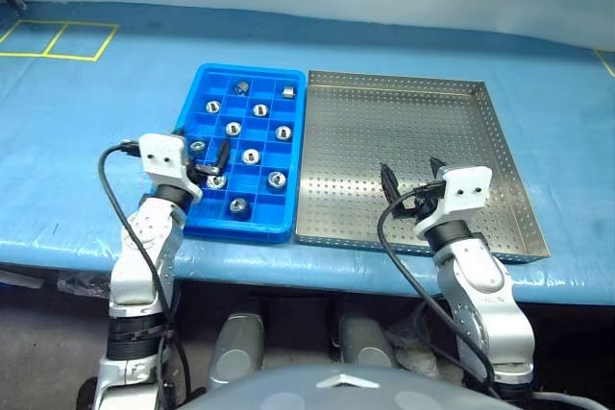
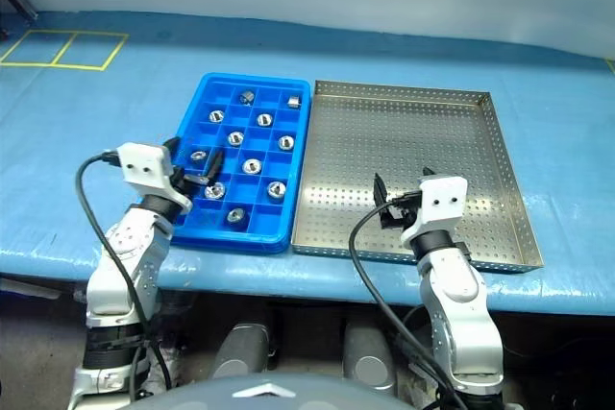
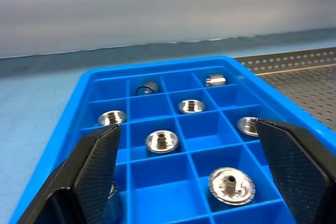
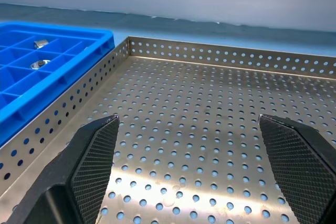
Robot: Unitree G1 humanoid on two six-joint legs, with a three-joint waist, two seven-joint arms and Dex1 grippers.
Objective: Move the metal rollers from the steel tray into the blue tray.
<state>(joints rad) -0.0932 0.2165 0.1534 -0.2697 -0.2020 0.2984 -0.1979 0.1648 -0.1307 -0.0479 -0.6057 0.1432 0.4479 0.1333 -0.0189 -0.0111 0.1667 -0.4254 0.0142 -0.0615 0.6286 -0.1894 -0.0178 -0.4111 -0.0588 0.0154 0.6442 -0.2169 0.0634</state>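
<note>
**Rollers sit in the blue tray; steel tray floor bare**

The blue tray (image 1: 246,156) is glossy moulded plastic, a rectangle cut by thin walls into small square compartments. Touching its right side lies the steel tray (image 1: 413,165), a larger shallow pan of dull silver sheet with a dotted, perforated floor and a low punched rim. Both rest on a worktop (image 1: 86,141) covered in blue sheeting.

The metal rollers (image 1: 252,156) are short shiny cylinders with dark centre holes, each in its own compartment of the blue tray; about eleven can be counted from the head views, though the left arm hides some cells.

The left gripper (image 1: 207,165) hangs over the blue tray's near left corner, its jaws spread wide and holding nothing. The right gripper (image 1: 411,180) hangs over the steel tray's near edge, jaws equally wide and empty.

The left wrist view adds flared rims on several rollers and the knurled black fingers (image 3: 94,166). The right wrist view shows the steel tray's holed side wall against the blue tray.
</note>
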